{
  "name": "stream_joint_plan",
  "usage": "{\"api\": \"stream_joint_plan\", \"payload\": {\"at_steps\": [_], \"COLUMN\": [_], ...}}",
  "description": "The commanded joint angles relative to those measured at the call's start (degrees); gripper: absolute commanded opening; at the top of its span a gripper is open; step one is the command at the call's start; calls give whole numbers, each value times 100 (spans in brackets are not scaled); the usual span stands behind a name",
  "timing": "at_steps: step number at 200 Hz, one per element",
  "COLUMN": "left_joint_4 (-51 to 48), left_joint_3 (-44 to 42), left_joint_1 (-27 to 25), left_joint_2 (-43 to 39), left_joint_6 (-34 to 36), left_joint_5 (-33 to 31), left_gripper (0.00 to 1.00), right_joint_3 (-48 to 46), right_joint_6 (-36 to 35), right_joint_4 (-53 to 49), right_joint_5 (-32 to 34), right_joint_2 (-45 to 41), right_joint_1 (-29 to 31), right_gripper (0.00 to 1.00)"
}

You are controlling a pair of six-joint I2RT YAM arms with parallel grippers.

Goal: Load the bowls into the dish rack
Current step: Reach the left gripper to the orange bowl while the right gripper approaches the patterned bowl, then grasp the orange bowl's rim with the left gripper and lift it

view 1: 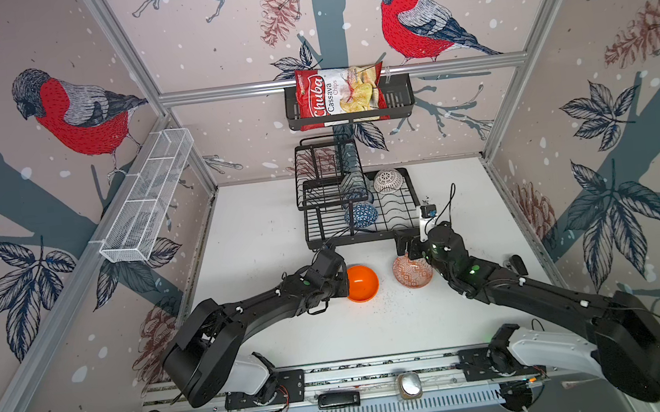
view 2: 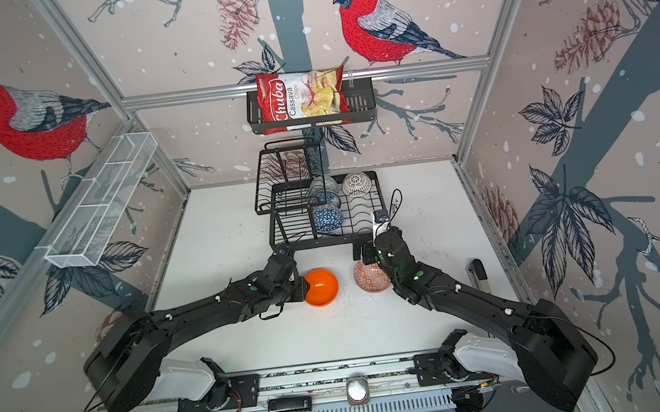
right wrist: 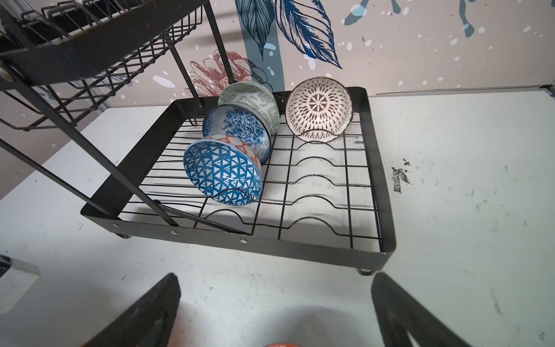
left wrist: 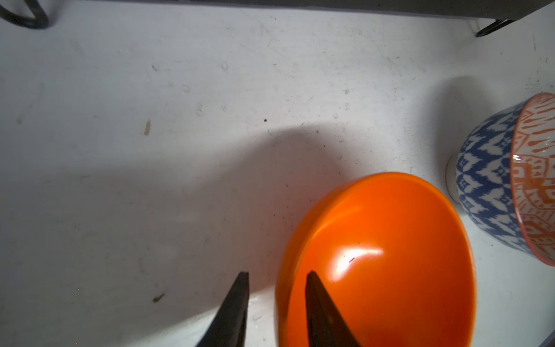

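Orange bowl (left wrist: 390,255) at the desk's (view 1: 260,231) middle: left gripper (left wrist: 277,272) jaws apart, astride its rim; right gripper (right wrist: 276,275) jaws wide apart over the patterned bowl (view 1: 412,273).

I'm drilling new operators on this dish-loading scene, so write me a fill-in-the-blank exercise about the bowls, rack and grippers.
1. The dish rack holds ___ bowls, all in its lower tray.
2. The bowl whose rim the left gripper straddles is plain ___.
3. The jaws of the right gripper stand ___, holding nothing.
4. On the table, ___ more wait outside the rack.

Missing words: four; orange; open; two.
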Motion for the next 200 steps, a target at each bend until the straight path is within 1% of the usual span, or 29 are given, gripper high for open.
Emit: {"api": "stream_joint_plan", "payload": {"at_steps": [1,18,35,46,63,79,114,137,200], "left_joint_4": [39,40,72,116,145,162,242,242,-221], "left_joint_3": [13,22,12,1,0,-4,-101,-196,-214], "left_joint_1": [-20,-26,-33,-49,-61,-78,-78,-73,32], "left_joint_2": [18,55,83,84,75,49,-149,-497,-1339], "left_joint_6": [39,45,46,57,52,43,-11,-78,-233], "left_joint_5": [-125,-126,-125,-89,-73,-89,-159,-352,-1167], "left_gripper": [29,20,17,10,6,0,0,0,0], "right_joint_3": [-27,-63,-90,-115,-151,-175,-200,-217,-256], "right_joint_6": [125,152,172,187,204,222,273,301,329], "right_joint_4": [105,120,138,135,160,164,167,161,166], "right_joint_5": [-131,-175,-210,-228,-227,-237,-254,-247,-232], "right_joint_2": [-59,-96,-142,-168,-213,-238,-272,-292,-344], "right_joint_1": [-56,-98,-148,-166,-183,-210,-271,-289,-298], "right_gripper": [100,100,100,100,100,100,100,100,100]}}
